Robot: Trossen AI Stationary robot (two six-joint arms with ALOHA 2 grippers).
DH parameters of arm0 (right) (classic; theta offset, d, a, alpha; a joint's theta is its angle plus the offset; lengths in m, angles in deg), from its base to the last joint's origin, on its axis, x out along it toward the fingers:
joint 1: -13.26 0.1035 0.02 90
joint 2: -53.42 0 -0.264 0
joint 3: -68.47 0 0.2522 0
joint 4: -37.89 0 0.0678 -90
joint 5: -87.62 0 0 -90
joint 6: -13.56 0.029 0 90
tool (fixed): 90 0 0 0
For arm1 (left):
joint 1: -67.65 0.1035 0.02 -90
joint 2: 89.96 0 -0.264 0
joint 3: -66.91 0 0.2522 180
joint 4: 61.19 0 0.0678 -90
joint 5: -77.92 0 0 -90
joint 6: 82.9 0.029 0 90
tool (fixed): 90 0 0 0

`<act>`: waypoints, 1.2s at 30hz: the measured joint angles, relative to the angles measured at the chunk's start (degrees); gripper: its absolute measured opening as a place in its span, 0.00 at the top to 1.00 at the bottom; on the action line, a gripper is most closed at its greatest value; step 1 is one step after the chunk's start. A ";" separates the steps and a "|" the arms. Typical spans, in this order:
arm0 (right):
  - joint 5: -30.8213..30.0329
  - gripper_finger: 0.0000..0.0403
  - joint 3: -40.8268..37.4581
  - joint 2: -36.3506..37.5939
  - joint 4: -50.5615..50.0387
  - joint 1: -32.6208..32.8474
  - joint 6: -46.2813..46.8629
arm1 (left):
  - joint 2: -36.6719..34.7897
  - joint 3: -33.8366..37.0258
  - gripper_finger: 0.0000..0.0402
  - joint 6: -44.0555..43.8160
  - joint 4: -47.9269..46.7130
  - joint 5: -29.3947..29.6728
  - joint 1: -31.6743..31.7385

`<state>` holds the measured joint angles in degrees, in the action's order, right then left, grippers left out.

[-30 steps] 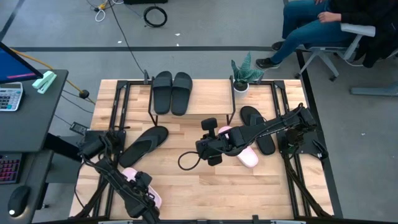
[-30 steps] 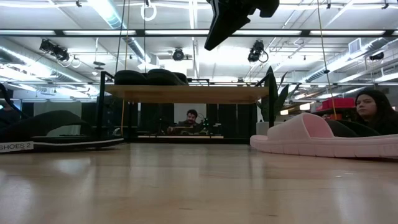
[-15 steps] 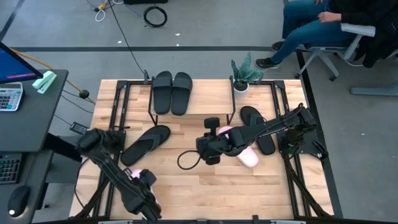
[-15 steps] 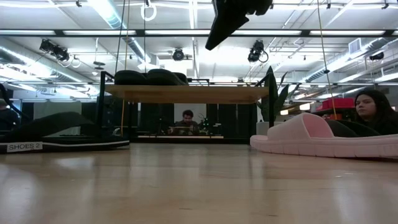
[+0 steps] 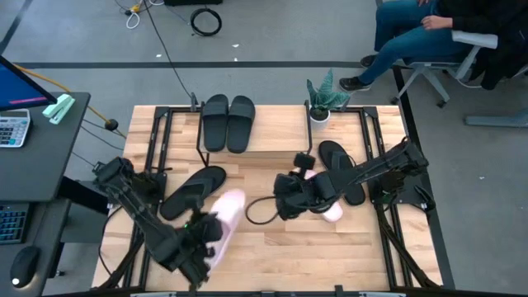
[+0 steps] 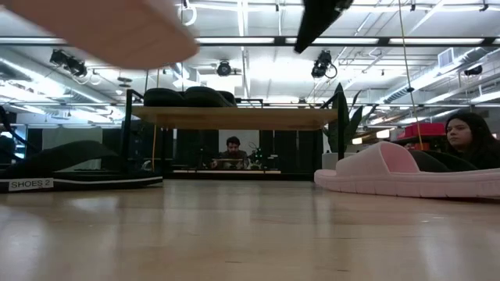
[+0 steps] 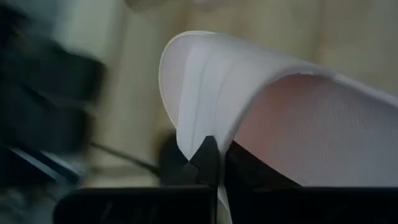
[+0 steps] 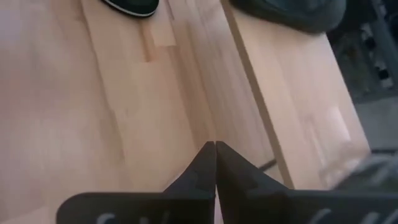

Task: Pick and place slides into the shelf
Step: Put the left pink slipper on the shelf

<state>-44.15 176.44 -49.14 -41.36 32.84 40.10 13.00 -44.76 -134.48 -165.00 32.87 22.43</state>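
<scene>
My left gripper (image 5: 196,243) is over the table's near left part, shut on a pale pink slide (image 5: 224,213) that shows as a blurred sole (image 6: 101,31) high in the low view. My right gripper (image 5: 283,206) hangs shut and empty (image 8: 215,148) over the table's middle, beside the second pink slide (image 5: 328,210), which lies sole-down on the table (image 6: 406,176). Two black wide-strap slides (image 5: 228,122) rest on the shelf (image 5: 268,140). One black flip-flop (image 5: 191,190) lies left of centre, the other (image 5: 340,165) under the right arm. My left gripper pinches the pale pink slide between its two fingers at a curved edge (image 7: 200,127) of what looks like the wide strap. The slide is lifted clear of the table and stretches away from the fingers toward the far right.
A potted plant (image 5: 324,99) stands at the shelf's far right end. A cable loop (image 5: 257,211) hangs by the right gripper. Bare wood lies between the two arms and along the near edge (image 5: 313,252). A seated person (image 5: 412,33) is beyond the far right corner.
My left gripper has raised the pink slide off the table's near left corner and swung it up and toward the table's middle, moving quickly enough to blur. My right gripper has shifted a little toward the table's right edge, staying shut.
</scene>
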 joint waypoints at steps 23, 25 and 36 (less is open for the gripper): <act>-20.34 0.98 0.01 14.57 -12.74 14.65 18.03 | -1.40 0.04 0.97 73.31 56.06 -1.22 43.29; -20.84 0.98 0.02 15.25 -14.97 14.55 19.88 | -1.40 0.04 0.97 74.78 57.79 -1.12 45.11; -20.82 0.98 0.02 16.75 -17.43 14.57 23.90 | -1.38 0.04 0.97 68.27 59.23 -5.77 53.10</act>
<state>-64.97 176.46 -32.40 -58.79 47.41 64.01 11.62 -44.71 -66.21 -105.76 27.09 75.53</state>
